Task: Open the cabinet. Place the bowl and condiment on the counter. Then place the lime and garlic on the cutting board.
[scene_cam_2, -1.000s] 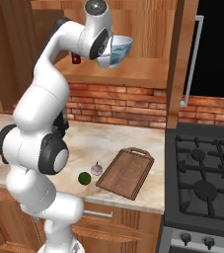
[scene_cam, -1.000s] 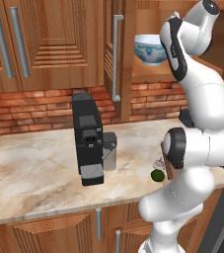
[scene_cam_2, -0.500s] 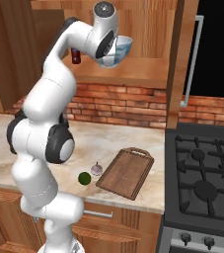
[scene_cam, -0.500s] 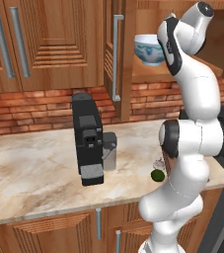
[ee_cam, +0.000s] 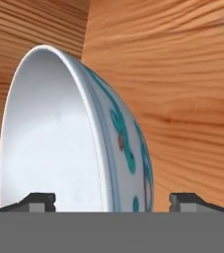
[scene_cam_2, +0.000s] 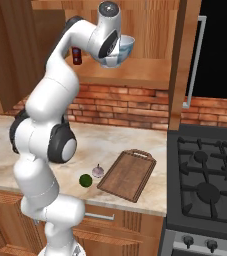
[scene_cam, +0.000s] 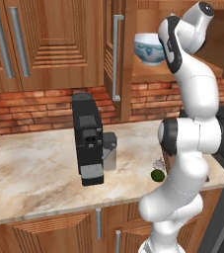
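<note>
Robot arm reaches into open cabinet (scene_cam: 128,54), fingers (ee_cam: 38,201) spread wide astride rim of bowl (ee_cam: 79,138), w/ bowl on cabinet shelf. Glazed, rigid, prob. slippery & breakable; thin rim looks the best place to pinch.

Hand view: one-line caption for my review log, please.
Hand open, its fingertips straddling the rim of the pale blue-white patterned bowl inside the open wooden cabinet.

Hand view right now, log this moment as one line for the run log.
stage: reaching into open cabinet | gripper: open, fingertips either side of wall of wide pale blue-white patterned bowl | bowl: on wooden cabinet shelf | grip: not yet closed
</note>
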